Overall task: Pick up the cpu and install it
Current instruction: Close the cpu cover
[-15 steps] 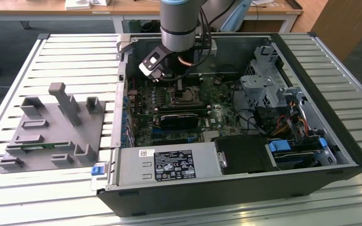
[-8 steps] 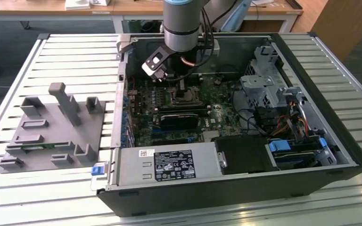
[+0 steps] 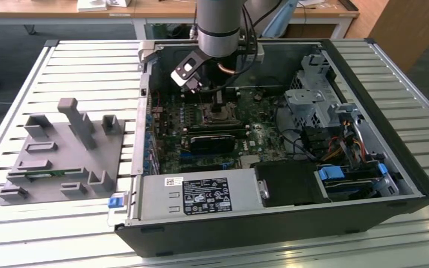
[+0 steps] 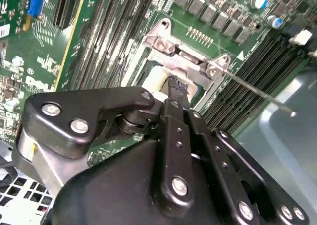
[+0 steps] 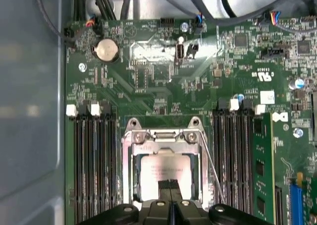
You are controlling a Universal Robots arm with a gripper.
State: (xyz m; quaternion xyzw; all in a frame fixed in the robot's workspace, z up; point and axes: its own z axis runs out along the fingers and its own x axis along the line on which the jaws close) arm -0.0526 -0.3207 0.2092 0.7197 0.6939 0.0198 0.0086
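Gripper (image 5: pixel 171 185) pressed together over the cpu (image 5: pixel 159 166) in the first wrist view; exterior view adds the case (image 3: pixel 289 228).

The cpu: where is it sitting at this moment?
In the first wrist view the cpu lies flat inside the motherboard's socket frame, between the two banks of memory slots, with the gripper right over one edge of it.

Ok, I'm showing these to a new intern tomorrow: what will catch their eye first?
The open computer case on the slatted table, with the robot arm reaching down into it. In the first wrist view the gripper, shut, hangs right over the cpu, which lies inside the socket frame. A grey fixture stands on the table at the exterior view's left.
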